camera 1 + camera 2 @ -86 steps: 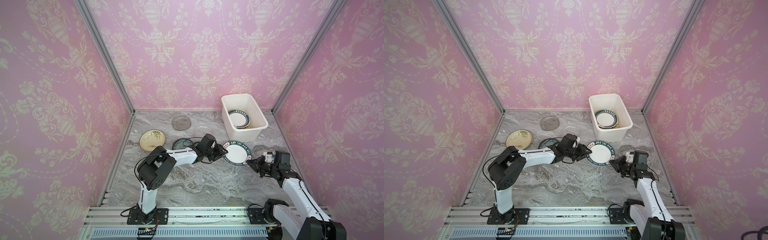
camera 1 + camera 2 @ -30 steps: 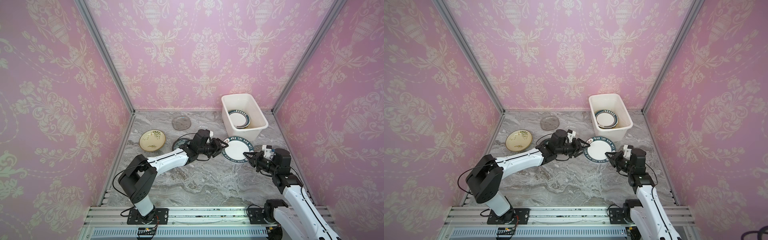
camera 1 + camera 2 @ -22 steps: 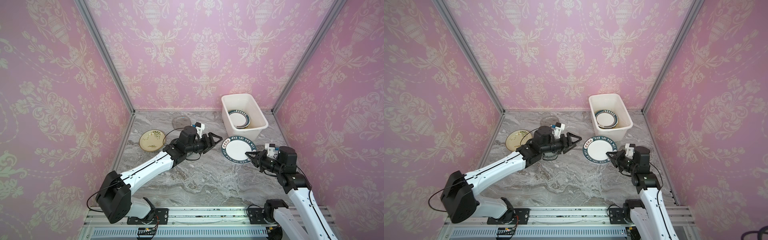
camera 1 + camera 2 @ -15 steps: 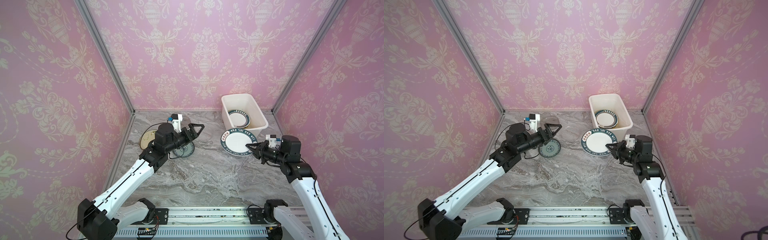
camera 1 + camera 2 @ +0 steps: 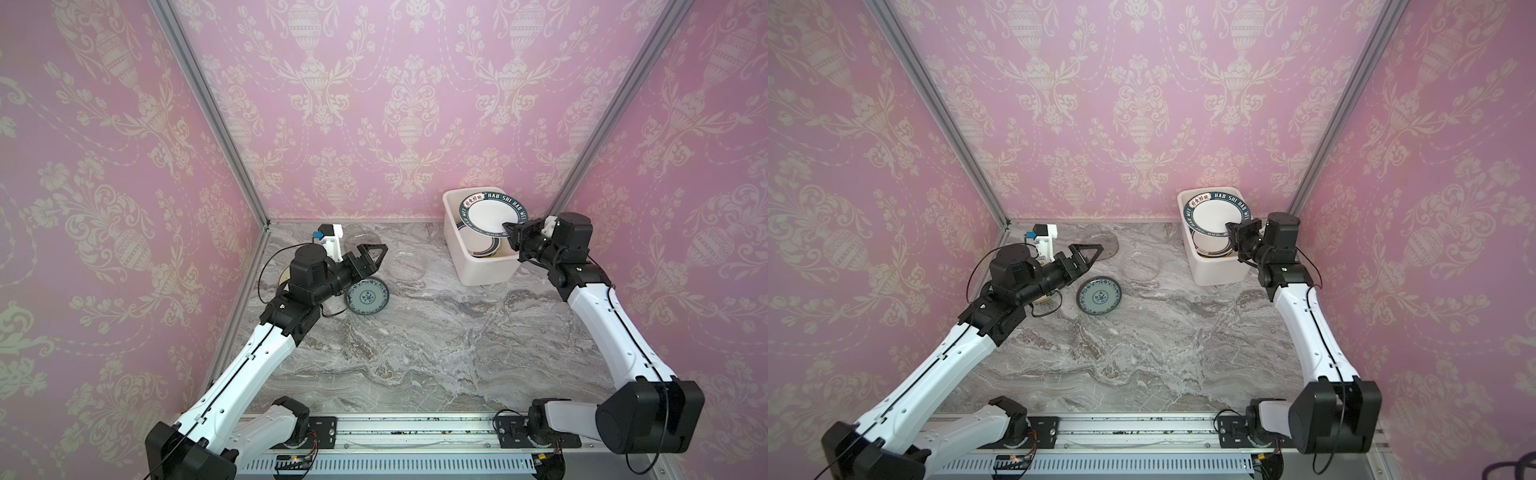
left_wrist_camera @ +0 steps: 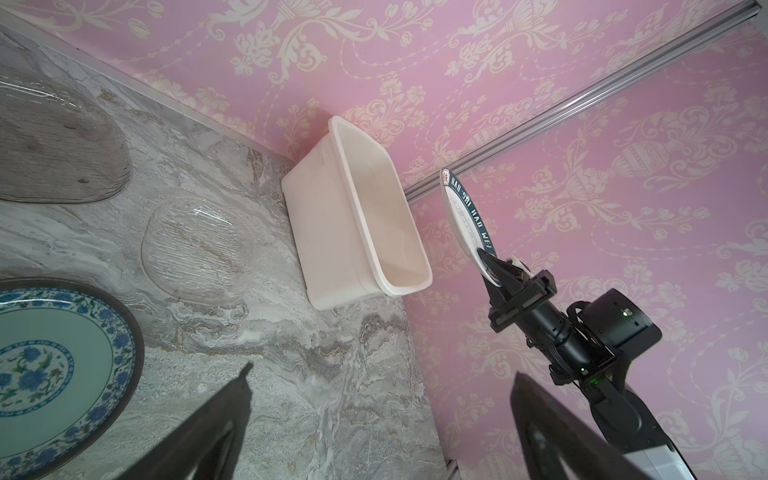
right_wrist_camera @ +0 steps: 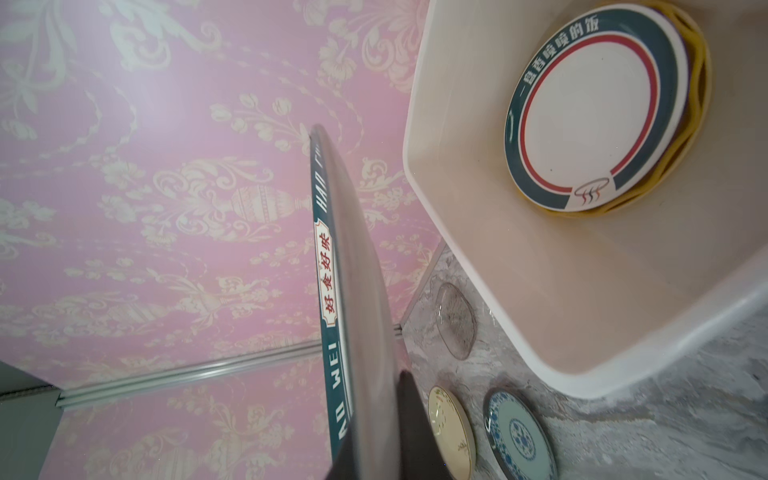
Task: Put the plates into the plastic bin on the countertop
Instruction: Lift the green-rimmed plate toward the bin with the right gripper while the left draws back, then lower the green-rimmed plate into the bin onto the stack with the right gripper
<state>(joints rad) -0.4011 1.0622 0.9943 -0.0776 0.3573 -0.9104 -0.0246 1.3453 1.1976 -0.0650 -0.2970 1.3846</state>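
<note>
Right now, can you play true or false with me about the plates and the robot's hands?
The right gripper grips a white dark-rimmed plate up in the air. True.
The left gripper holds the teal plate. False: it is open and empty; the teal plate lies on the countertop.
The plastic bin is empty. False: a red-banded plate lies inside.
A clear glass plate lies on the countertop. True.

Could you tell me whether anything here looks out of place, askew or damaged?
Nothing looks broken or spilled. The only item askew is the white dark-rimmed plate, which the right gripper holds by its rim, tilted above the plastic bin. The teal plate and clear glass plate lie flat on the countertop.
</note>
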